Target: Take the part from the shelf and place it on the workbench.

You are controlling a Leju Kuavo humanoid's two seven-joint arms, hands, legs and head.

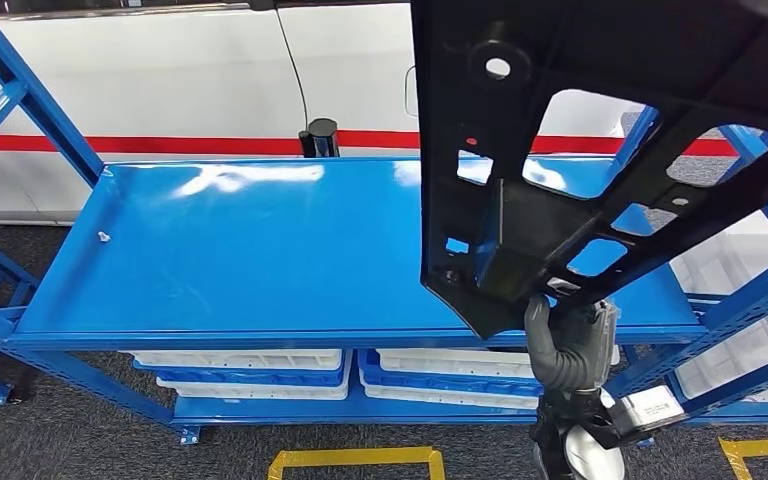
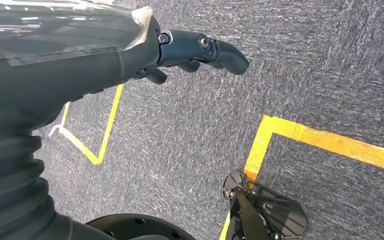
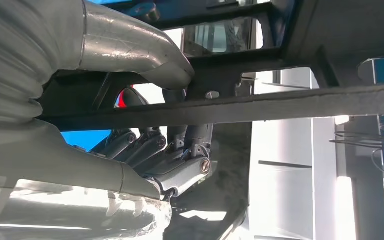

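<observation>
Right hand [image 1: 570,345] fingers grip black part [image 1: 600,130], held high above bare blue shelf [image 1: 260,250]. Left hand [image 2: 190,52] empty, fingers loosely curled, above floor. Pickup judged done; placement on workbench outstanding.

Right hand [image 1: 567,345] raised, fingers [image 3: 180,172] clenched; left hand [image 2: 180,52] hangs down, fingers loosely extended.

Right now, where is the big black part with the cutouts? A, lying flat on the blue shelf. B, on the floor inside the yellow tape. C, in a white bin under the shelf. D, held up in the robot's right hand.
D: the right hand grips the lower end of the black part, which is raised above the blue shelf, close to the head camera.
</observation>
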